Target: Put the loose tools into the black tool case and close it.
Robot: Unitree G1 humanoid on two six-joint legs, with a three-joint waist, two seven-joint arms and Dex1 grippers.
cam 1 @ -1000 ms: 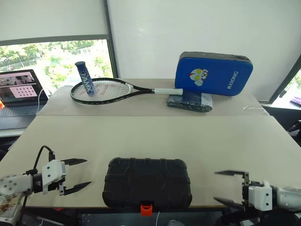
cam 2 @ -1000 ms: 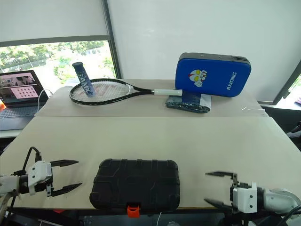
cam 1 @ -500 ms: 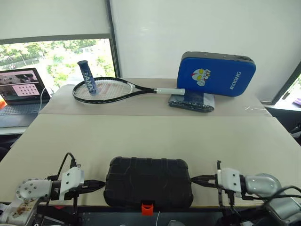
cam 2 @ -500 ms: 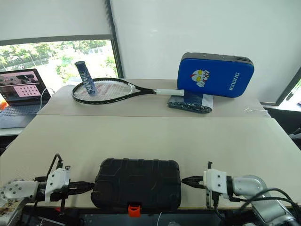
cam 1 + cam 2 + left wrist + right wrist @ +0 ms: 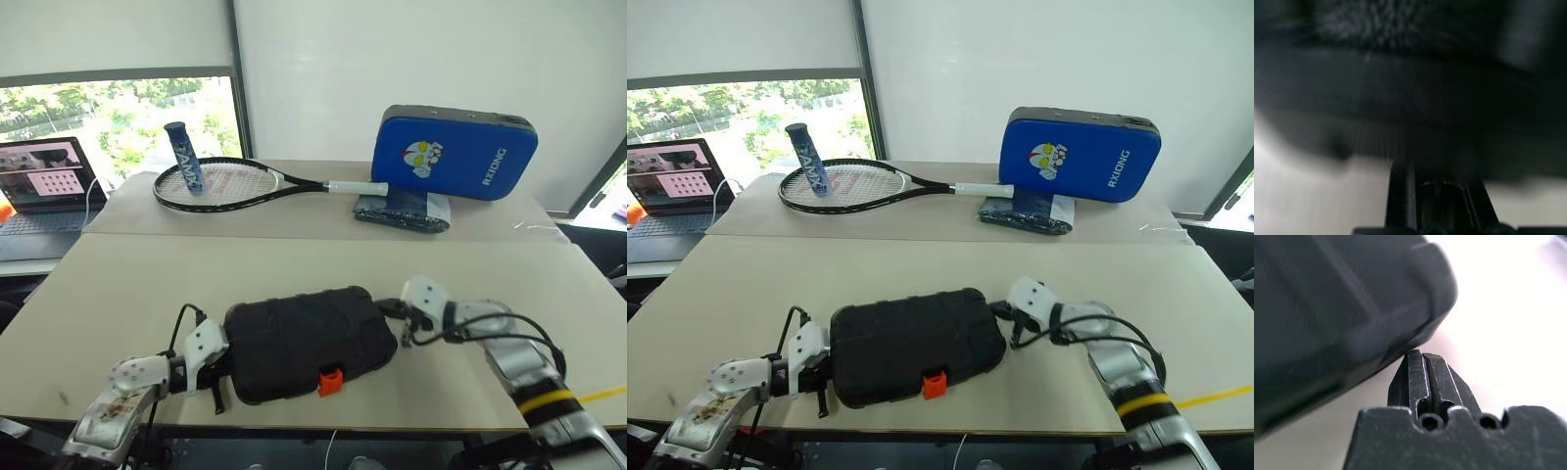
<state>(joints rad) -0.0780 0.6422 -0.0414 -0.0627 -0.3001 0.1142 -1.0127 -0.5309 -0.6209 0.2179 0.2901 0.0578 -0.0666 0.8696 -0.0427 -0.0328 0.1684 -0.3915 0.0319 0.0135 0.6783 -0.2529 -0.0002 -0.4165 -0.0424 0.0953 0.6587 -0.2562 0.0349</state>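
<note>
The black tool case [image 5: 309, 338] lies closed and turned askew on the beige table [image 5: 294, 269], near the front edge, with its orange latch [image 5: 331, 380] facing me. My left gripper [image 5: 221, 366] is shut, its tips against the case's near left end. My right gripper [image 5: 393, 311] is shut too, its tips at the case's far right corner. In the right wrist view the closed fingers [image 5: 1422, 377] touch the lower edge of the case [image 5: 1327, 308]. The left wrist view has the case's dark wall [image 5: 1410, 98] close ahead. The loose tools are out of view.
On the far table lie a tennis racket [image 5: 220, 186] with a blue tube [image 5: 184, 157] standing on it, a blue padded rectangle [image 5: 453, 154] and a dark folded bundle [image 5: 402, 211]. A laptop [image 5: 39, 191] sits far left. Bare tabletop lies between the case and these.
Both grippers have shut and swung inward onto the case's ends. The case has slid away from the front edge and turned, its right end going farther back.
</note>
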